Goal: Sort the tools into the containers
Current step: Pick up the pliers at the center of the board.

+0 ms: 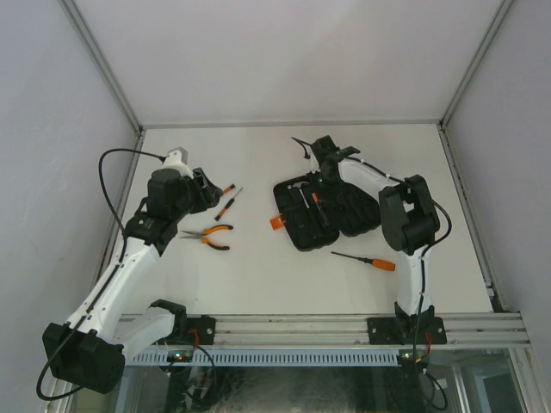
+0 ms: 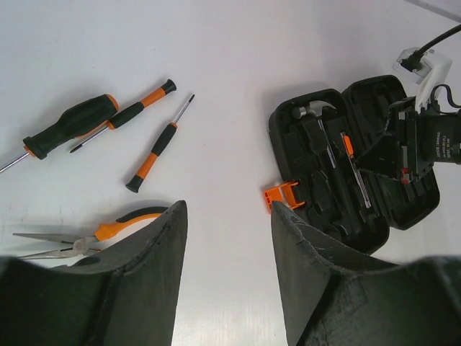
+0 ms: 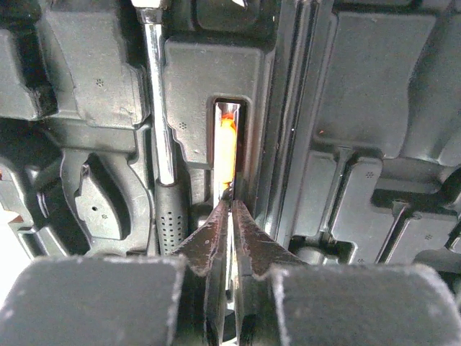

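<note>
Our right gripper (image 3: pixel 230 207) was pinched fully shut, its tips at the 6 o'clock end of a narrow moulded slot in the matte black plastic case (image 3: pixel 360 86). Whether they nipped anything we could not tell. The screwdriver (image 3: pixel 226 140), glossy orange and chrome, lay in that slot toward 12 o'clock, its long axis running 6 to 12. The left gripper (image 2: pixel 227 216) hung half open and empty, with the orange-handled pliers (image 2: pixel 108 229) at its 8 o'clock.
</note>
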